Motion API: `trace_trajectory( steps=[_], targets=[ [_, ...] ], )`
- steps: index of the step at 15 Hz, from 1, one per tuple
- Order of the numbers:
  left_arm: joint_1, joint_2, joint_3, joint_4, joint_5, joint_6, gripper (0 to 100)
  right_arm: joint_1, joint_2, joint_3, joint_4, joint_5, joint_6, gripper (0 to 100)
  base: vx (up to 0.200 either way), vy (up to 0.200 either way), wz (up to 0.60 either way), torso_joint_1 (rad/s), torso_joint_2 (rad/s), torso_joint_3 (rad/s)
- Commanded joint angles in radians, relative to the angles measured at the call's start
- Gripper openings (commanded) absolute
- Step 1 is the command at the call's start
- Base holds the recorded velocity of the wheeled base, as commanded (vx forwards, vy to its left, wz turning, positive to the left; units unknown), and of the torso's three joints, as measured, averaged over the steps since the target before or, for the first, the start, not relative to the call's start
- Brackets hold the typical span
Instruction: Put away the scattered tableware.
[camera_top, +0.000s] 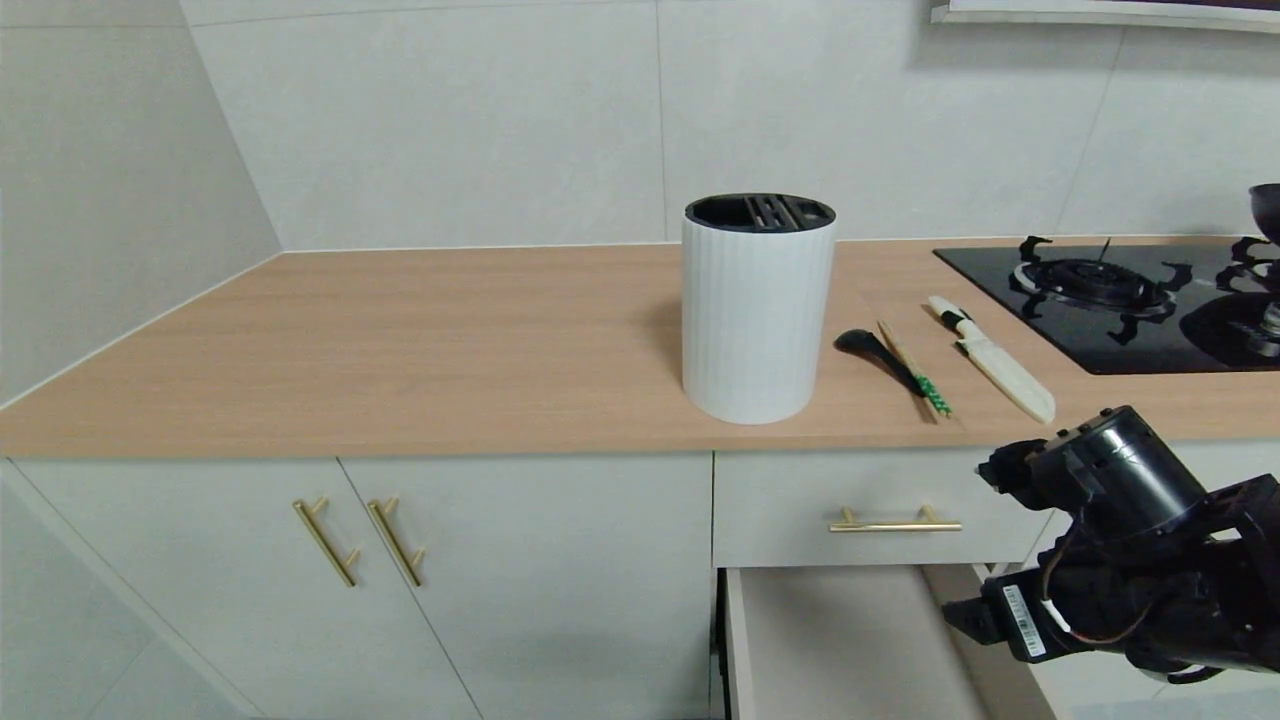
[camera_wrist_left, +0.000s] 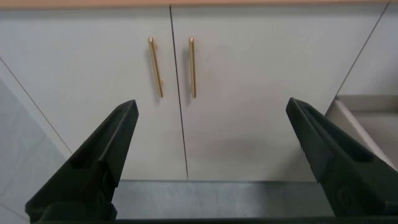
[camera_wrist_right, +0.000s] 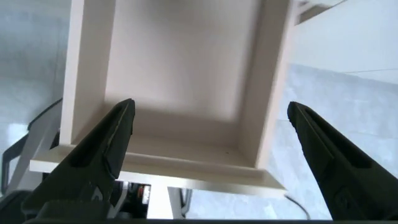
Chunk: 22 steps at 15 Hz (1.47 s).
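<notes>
One white ribbed holder (camera_top: 758, 310) with a black slotted top stands upright on the wooden worktop (camera_top: 450, 340). Just beside it, on the hob side, lie one black spoon (camera_top: 875, 352), chopsticks (camera_top: 912, 366) with green-patterned ends, pressed together so I cannot count them, and one pale knife (camera_top: 990, 358). The spoon and chopsticks touch or cross; the knife lies apart from them.

A black gas hob (camera_top: 1110, 300) is set into the worktop, with pale tiled walls behind it. Below are two cabinet doors (camera_top: 450, 580) with one gold handle each, one shut drawer (camera_top: 895, 522), and one open lower drawer (camera_top: 840, 640).

The right arm (camera_top: 1130, 520) hangs low by the open lower drawer. The right gripper (camera_wrist_right: 210, 107) is spread wide above the drawer, holding nothing. The left gripper (camera_wrist_left: 211, 106), also wide and empty, faces the cabinet doors.
</notes>
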Motion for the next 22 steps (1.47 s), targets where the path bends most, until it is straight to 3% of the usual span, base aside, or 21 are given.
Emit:
trace_trajectory(
  steps=[1, 4, 6, 11, 22],
  targets=[
    [0.0, 0.0, 0.0, 0.0, 0.0, 0.0, 100, 0.0, 0.002, -0.003, -0.001, -0.007, 0.001, 100, 0.0, 0.0, 0.0, 0.11, -0.24, -0.139],
    [0.0, 0.002, 0.0, 0.0, 0.0, 0.0, 100, 0.001, 0.004, -0.031, -0.076, -0.021, -0.005, 100, 0.0, 0.0, 0.0, 0.034, -0.07, -0.044],
    [0.0, 0.002, 0.0, 0.0, 0.0, 0.0, 100, -0.014, -0.031, -0.138, -0.113, -0.018, -0.051, 100, 0.0, 0.0, 0.0, 0.0, 0.0, 0.0],
    [0.0, 0.0, 0.0, 0.0, 0.0, 0.0, 100, -0.086, -0.022, -0.379, -0.033, -0.009, -0.073, 100, 0.0, 0.0, 0.0, 0.0, 0.0, 0.0],
    [0.0, 0.002, 0.0, 0.0, 0.0, 0.0, 100, -0.123, 0.2, -0.381, -0.213, -0.024, -0.002, 100, 0.0, 0.0, 0.0, 0.0, 0.0, 0.0]
  ],
)
